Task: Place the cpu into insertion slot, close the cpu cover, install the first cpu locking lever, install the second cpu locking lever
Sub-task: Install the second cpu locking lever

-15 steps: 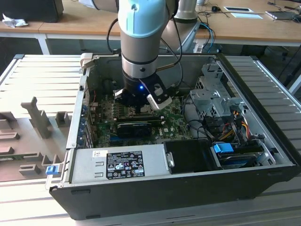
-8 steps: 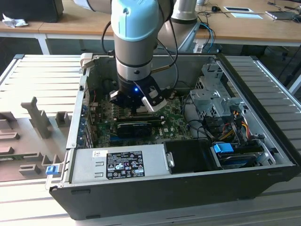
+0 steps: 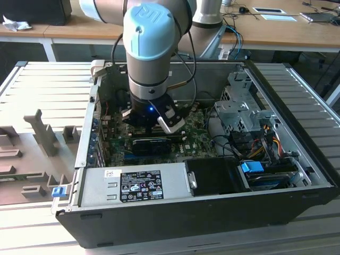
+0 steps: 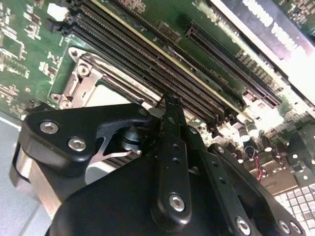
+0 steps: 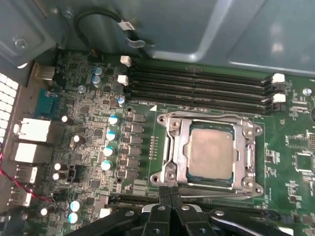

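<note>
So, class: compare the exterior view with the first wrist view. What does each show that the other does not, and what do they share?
Exterior view: the whole open computer case, the labelled power supply, the drive cage and the robot arm.

First wrist view: the cpu lying in the insertion slot with the cpu cover down around it, and the memory slots.

Both: the green motherboard and the tool, shut.
</note>
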Controlling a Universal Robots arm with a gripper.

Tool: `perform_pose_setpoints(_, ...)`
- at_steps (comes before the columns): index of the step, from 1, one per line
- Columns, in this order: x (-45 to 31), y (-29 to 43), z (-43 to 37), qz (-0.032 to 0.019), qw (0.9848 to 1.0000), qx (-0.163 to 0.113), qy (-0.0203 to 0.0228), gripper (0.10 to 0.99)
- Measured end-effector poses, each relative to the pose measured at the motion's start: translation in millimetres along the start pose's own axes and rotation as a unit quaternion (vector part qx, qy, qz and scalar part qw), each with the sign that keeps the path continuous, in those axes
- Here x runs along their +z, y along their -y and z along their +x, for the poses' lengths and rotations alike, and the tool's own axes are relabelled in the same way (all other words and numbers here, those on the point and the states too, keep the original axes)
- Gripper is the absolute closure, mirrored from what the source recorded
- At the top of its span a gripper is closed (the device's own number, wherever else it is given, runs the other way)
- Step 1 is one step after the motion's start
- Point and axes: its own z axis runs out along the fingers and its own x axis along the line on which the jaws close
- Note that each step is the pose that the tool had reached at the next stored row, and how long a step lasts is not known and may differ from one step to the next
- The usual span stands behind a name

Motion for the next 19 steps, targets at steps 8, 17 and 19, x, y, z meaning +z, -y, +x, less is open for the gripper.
perform_pose_setpoints(8, 3.2, 6.9, 7.1, -0.0295, 0.9996, -0.001, 0.0035, 0.980)
perform_pose_setpoints(17, 10.9, 8.7, 8.2, -0.0467, 0.9989, 0.000, 0.0057, 0.980)
perform_pose_setpoints(19, 12.0, 8.9, 9.1, -0.0490, 0.9988, 0.000, 0.0059, 0.980)
